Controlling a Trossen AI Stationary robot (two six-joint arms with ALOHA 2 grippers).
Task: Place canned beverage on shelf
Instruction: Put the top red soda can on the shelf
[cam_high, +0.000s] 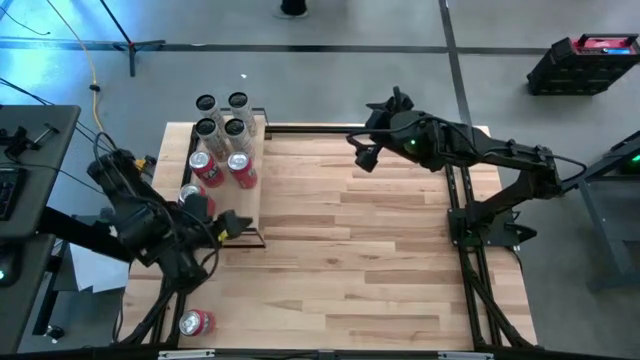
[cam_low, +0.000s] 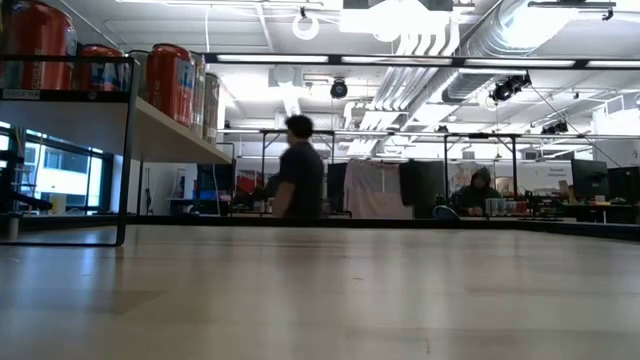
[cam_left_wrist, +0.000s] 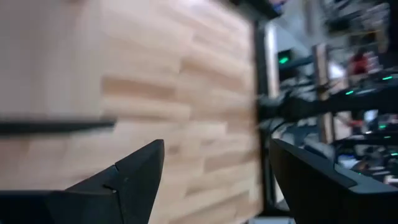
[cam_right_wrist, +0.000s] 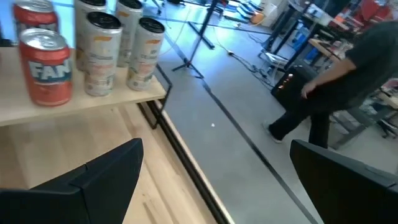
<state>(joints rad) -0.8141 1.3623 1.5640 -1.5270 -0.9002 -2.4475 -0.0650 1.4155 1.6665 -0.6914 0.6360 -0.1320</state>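
Most of the plank tabletop (cam_high: 380, 250) lies bare between the arms, open from the shelf (cam_high: 250, 190) at its far left edge across to the right side. Four pale cans (cam_high: 222, 115) and three red cans (cam_high: 225, 168) stand on the shelf; one more red can (cam_high: 195, 323) lies on the table's near left corner. The left gripper (cam_high: 232, 226) hangs empty with jaws apart just beside the shelf's near end. The right gripper (cam_high: 360, 150) waits wide and empty at the far edge. Two people show in the room behind.
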